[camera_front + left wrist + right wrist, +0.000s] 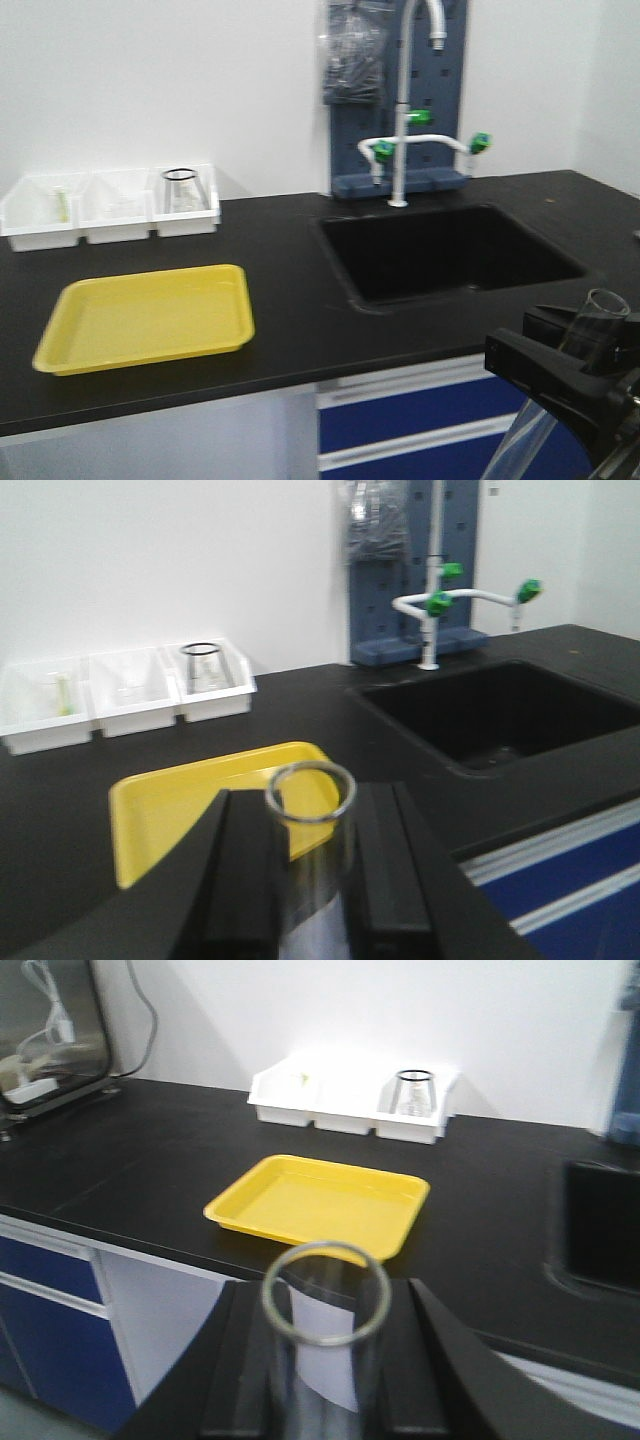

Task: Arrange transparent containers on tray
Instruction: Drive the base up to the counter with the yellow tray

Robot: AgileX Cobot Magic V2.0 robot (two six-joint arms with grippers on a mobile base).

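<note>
The yellow tray (150,315) lies flat on the black counter at the left, with nothing on it. In the left wrist view, my left gripper (312,820) is shut on a clear glass test tube (318,880), whose open rim points up and forward over the tray's (190,800) near edge. My right gripper (325,1310) is shut on a wider test tube (325,1385) and is held off the counter's front edge, with the tray (320,1205) ahead of it. From the front, that gripper (565,365) and its tube (603,312) show at the lower right. The left gripper is out of that view.
Three white open-front bins (110,205) stand at the back left, and the right one holds a glass flask (183,190). A black sink (450,250) with a white faucet (400,120) sits to the right of the tray. Blue drawers (420,420) are below the counter edge.
</note>
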